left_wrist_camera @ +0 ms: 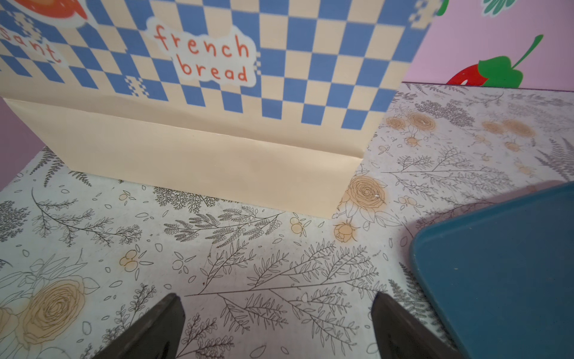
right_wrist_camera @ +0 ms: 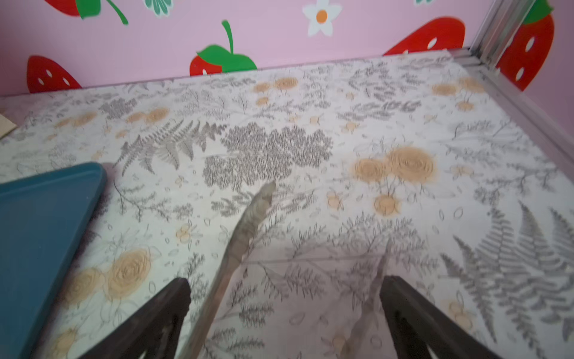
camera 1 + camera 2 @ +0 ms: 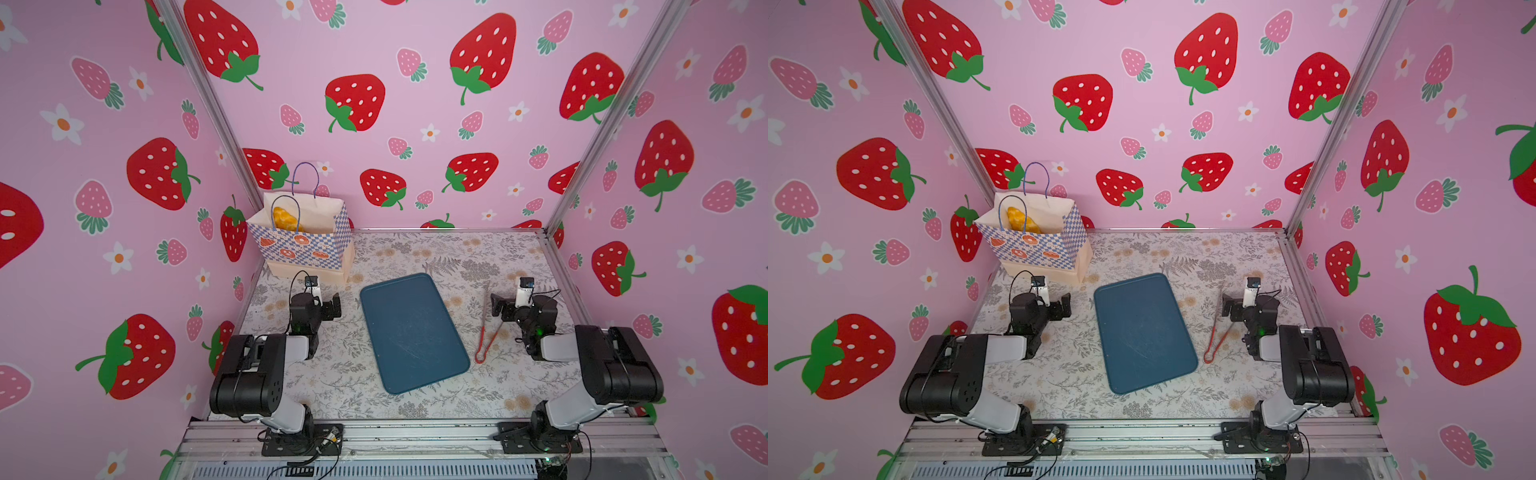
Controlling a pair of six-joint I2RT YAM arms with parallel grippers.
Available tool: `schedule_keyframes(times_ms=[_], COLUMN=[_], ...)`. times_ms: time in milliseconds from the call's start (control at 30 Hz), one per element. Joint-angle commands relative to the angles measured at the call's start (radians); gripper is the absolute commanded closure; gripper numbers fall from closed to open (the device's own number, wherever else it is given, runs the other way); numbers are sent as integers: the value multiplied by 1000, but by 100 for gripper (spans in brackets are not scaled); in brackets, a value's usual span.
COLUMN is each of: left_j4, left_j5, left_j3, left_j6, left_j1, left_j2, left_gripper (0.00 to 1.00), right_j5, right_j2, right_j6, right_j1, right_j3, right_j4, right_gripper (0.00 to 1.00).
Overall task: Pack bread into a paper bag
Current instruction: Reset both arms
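Far left on the worktop [image 3: 457, 257], find the paper bag [image 3: 303, 245] standing upright and open, golden bread [image 3: 286, 219] showing inside, the dark blue tray [image 3: 411, 332] bare. Note the left pincer [image 1: 275, 303] released and empty near the bag's foot, the right pincer [image 2: 285, 284] released over the tongs [image 2: 248, 223]. Expect light, soft, crushable bread: pinch gently across the middle, and steady the thin bag by its rim.

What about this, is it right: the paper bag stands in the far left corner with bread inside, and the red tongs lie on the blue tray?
One point is wrong. The tongs lie not on the blue tray but on the table beside it, as both top views show. The paper bag does stand in the far left corner with bread inside.
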Motion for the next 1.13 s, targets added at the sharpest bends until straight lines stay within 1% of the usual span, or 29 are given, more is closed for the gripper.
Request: schedule_keyframes(times_ms=[0, 267, 367, 767, 867, 1100], left_j4=[-12, -12, -9, -11, -11, -12], left_j5=[11, 5, -21, -20, -20, -17], left_j3=[29, 28, 25, 26, 26, 28], left_j6=[-2, 0, 7, 5, 5, 5], left_j1=[3, 3, -10, -10, -10, -8], left_j2=[4, 5, 2, 3, 5, 4], left_gripper=[0, 1, 0, 1, 0, 0], right_j5=[-11, -10, -9, -10, 29, 33], right_j2=[-7, -10, -10, -7, -5, -10], right_j6=[0, 0, 0, 0, -13, -10], right_j1=[-2, -1, -1, 0, 20, 21], right_j3=[10, 8, 8, 10, 22, 10], right_j4=[-42, -42, -42, -44, -64, -47], right_gripper=[0, 0, 0, 0, 0, 0])
